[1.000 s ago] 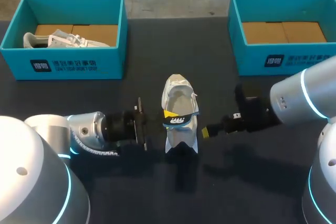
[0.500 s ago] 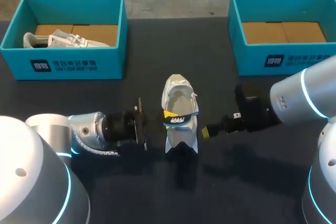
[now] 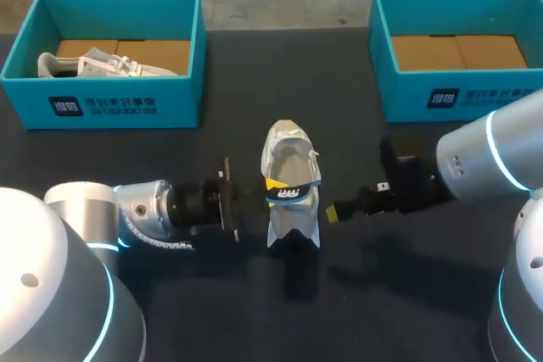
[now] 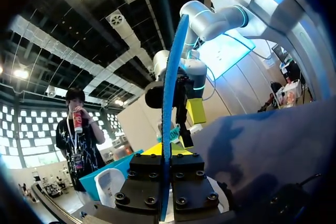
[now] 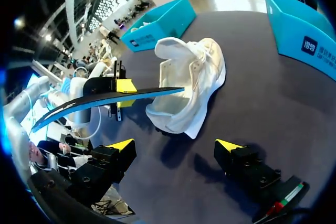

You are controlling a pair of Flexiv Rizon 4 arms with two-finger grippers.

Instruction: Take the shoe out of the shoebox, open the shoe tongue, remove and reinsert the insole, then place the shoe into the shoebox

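A white shoe (image 3: 287, 154) stands in the middle of the dark table, between my two grippers. A dark insole (image 3: 293, 194) with a blue edge hangs over the shoe's opening, and my left gripper (image 3: 270, 186) is shut on its end from the left. In the left wrist view the insole (image 4: 169, 103) runs straight out from between the shut fingers of that gripper (image 4: 164, 153). My right gripper (image 3: 331, 212) sits just right of the shoe, open. In the right wrist view the shoe (image 5: 191, 85) and insole (image 5: 105, 102) lie ahead of this wide-open gripper (image 5: 175, 146).
A teal shoebox (image 3: 102, 103) at the back left holds a second white shoe (image 3: 102, 64). Another teal shoebox (image 3: 407, 82) at the back right shows only its cardboard floor. Both grippers are held well above the table, around its middle.
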